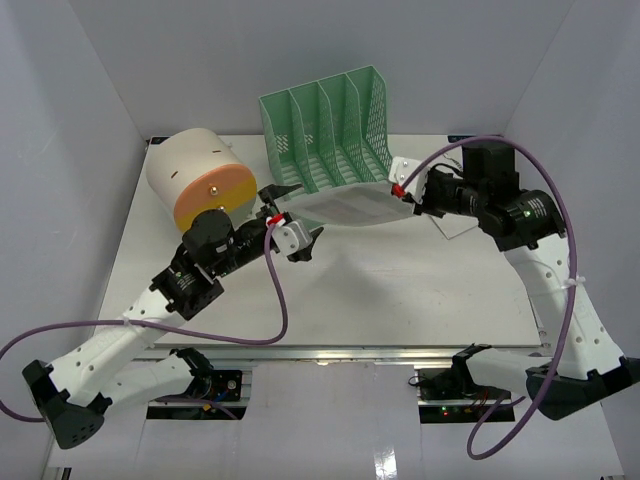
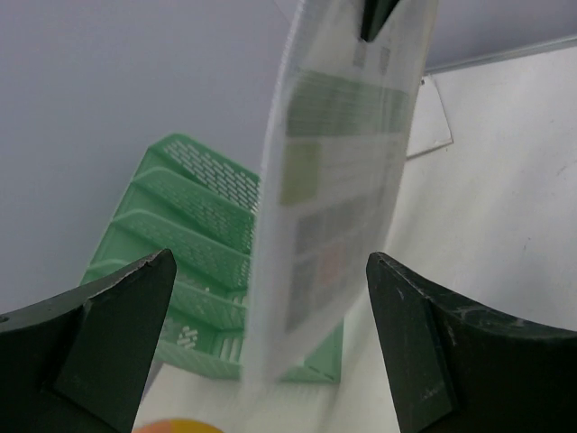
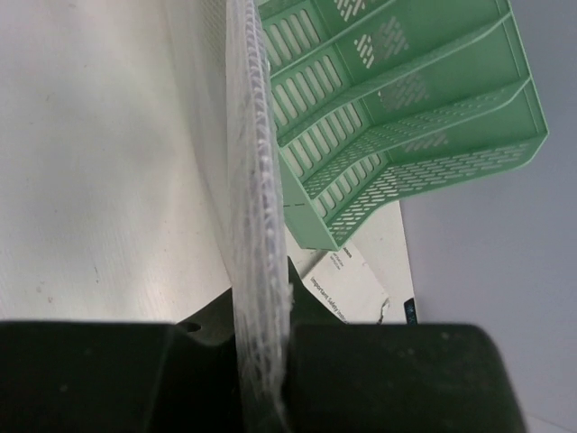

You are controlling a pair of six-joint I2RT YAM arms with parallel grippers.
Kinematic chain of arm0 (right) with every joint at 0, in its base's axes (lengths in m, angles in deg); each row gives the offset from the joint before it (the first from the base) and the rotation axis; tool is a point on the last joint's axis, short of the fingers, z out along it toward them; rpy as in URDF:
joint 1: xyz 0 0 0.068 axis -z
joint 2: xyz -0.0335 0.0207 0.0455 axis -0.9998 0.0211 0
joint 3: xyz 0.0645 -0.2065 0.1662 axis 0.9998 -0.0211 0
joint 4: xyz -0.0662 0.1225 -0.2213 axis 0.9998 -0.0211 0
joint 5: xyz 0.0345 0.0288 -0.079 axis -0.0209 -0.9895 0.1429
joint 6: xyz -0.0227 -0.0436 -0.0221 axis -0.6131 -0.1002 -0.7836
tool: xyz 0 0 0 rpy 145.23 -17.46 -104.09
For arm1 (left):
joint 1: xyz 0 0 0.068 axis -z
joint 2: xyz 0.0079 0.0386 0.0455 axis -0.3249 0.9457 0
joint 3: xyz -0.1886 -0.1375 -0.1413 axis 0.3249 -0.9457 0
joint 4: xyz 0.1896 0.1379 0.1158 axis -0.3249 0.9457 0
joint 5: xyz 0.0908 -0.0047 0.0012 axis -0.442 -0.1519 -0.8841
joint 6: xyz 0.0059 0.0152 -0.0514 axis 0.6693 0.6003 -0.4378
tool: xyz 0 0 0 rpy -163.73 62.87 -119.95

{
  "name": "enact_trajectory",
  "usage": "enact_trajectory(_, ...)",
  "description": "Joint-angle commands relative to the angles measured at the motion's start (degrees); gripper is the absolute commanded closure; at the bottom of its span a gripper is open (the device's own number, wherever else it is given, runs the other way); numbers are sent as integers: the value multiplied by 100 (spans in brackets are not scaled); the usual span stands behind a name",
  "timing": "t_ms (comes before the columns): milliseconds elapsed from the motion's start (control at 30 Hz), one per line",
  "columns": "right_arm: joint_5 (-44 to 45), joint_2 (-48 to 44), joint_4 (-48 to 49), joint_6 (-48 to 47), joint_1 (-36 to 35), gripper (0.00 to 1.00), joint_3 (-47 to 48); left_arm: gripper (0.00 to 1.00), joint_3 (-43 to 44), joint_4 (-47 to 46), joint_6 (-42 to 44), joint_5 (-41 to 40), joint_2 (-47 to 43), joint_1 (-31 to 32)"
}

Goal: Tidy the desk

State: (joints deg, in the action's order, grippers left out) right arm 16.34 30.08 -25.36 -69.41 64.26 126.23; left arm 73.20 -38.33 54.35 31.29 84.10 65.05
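White bench below, filling the walled enclosure. Above it, left hand spread wide astride the loose end of a clear document sleeve, seemingly to steady it; right hand clamped on the other end. Beyond, green file rack, likely destination.

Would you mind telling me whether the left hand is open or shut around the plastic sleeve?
Open. The left hand has its fingers wide apart, the plastic sleeve hanging unclamped between them; the right hand grips it.
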Motion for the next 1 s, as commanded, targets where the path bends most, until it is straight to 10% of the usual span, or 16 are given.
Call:
enact_trajectory(0, -345, -541, -398, -1264, -25, 92, -297, 3, 430, -650, 411, 693, 455, -3)
enact_trajectory(633, -683, -506, -484, -1380, -811, 92, -78, 42, 916, -55, -705, 2245, 1564, 6)
enact_trajectory(967, -272, -399, -119, -909, -1454, 92, -159, 97, 799, 106, -871, 2249, 1704, 6)
